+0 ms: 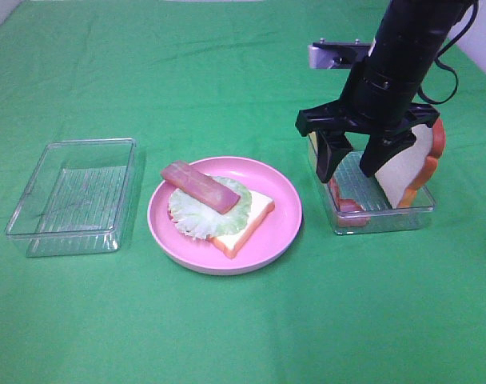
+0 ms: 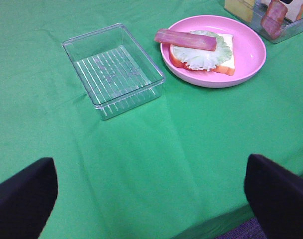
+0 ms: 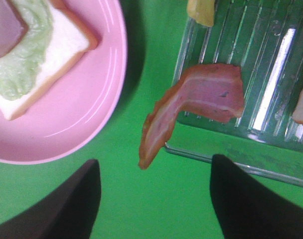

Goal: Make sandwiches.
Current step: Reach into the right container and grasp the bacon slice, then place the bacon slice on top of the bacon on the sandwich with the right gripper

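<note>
On the pink plate lies the partly built sandwich: a white bread slice, pale-green lettuce and a bacon strip on top. My right gripper hangs open over the clear tray on the right, which holds an upright bread slice. In the right wrist view a second bacon strip droops over that tray's rim, just beyond my open right gripper; nothing is between the fingers. A yellow cheese piece lies deeper in the tray. My left gripper stands wide open over bare cloth.
An empty clear ribbed tray stands left of the plate on the green cloth. In the left wrist view the table's near edge shows by the right-hand finger.
</note>
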Tool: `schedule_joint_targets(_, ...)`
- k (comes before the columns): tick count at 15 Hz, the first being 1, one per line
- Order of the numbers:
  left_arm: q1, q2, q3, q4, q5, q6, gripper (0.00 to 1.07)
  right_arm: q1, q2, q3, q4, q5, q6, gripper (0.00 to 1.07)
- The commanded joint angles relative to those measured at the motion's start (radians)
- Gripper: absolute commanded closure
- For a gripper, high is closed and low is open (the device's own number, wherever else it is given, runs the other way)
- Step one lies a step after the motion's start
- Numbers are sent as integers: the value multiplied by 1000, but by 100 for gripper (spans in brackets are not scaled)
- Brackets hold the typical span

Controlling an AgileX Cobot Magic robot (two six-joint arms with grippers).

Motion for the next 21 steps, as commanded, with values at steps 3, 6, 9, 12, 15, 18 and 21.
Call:
schedule_joint_targets(3,-2,-7,5,-6,-10,2,10,4,59,-13,1,-32,10,54)
schedule_joint_targets(6,-2,-7,5,-6,-10,2,10,4,81,-13,5,-45,9,64)
schedule_joint_targets(9,-2,-7,5,-6,-10,2,10,4,81,-13,-3,-47,-1,107)
schedule_joint_targets(12,-2,-7,5,-6,-10,2,10,4,57,-23,-12,-36,-17,107)
schedule_joint_targets(15,-2,-7,5,-6,-10,2,10,4,-8,-68,-21,34,-17,107)
schedule_joint_targets(18,-2,-7,5,-6,-10,2,10,4,-112,-75,20,57,-23,107)
schedule_joint_targets(21,-2,-7,5,-6,-10,2,10,6,-166,-75,303,56,-223,107)
